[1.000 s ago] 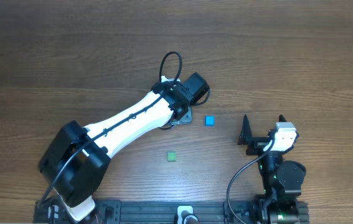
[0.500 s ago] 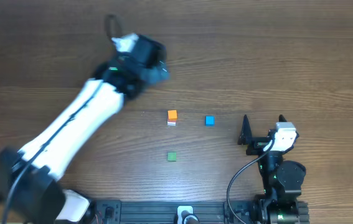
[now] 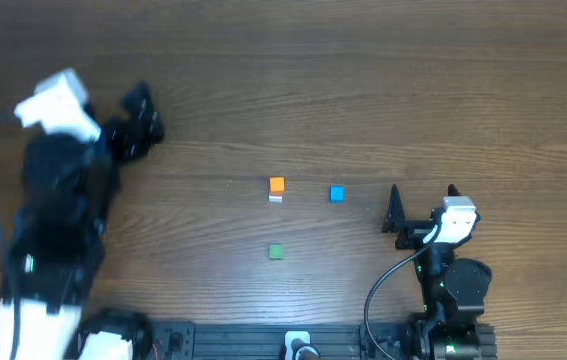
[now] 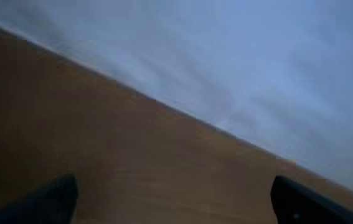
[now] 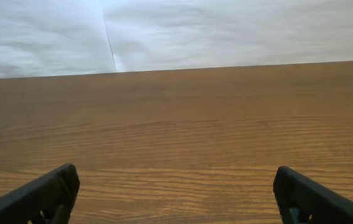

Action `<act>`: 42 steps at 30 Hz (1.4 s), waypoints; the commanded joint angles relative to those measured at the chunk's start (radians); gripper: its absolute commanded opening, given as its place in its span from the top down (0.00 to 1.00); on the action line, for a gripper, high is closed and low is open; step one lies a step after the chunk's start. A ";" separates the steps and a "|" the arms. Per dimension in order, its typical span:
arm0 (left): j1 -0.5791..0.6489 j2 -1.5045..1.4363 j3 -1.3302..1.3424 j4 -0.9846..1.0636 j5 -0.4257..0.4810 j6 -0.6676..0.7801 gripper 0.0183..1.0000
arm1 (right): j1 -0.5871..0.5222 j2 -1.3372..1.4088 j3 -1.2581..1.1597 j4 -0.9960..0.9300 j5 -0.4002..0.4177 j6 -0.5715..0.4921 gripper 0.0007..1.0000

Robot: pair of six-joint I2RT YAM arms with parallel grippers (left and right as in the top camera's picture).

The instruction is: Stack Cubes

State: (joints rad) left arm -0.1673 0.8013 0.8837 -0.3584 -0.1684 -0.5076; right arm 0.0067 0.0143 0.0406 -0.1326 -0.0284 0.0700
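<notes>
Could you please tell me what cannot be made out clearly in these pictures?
1. Top view: the white piece under the orange cube is mostly covered and too small to identify.
2. Top view: the left gripper is a dark blur, its outline unclear.
3. Left wrist view: blur smears the table and backdrop.
4. Top view: the bottom edge cuts off the left arm.

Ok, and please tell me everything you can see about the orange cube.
The orange cube is a small, plain, solid-coloured block with a matte face, near the middle of the wooden table. It seems to sit on top of a white cube, of which a thin strip shows at its edge. It looks level and square to the table. The blue cube lies apart on its right, and the green cube nearer the arms' bases. Nothing grips it.
</notes>
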 commanded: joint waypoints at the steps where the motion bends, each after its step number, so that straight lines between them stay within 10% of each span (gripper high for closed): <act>1: 0.059 -0.248 -0.244 0.067 0.115 0.169 0.00 | -0.007 -0.008 -0.009 0.003 -0.008 -0.008 0.01; 19: 0.138 -0.666 -0.725 0.318 0.299 0.423 0.00 | -0.007 -0.008 -0.009 0.003 -0.008 -0.008 0.01; 42: 0.159 -0.798 -0.878 0.294 0.303 0.425 0.00 | -0.007 -0.008 -0.009 0.003 -0.008 -0.008 0.01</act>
State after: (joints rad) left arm -0.0135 0.0147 0.0120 -0.0639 0.1276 -0.0975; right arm 0.0067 0.0139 0.0406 -0.1333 -0.0284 0.0700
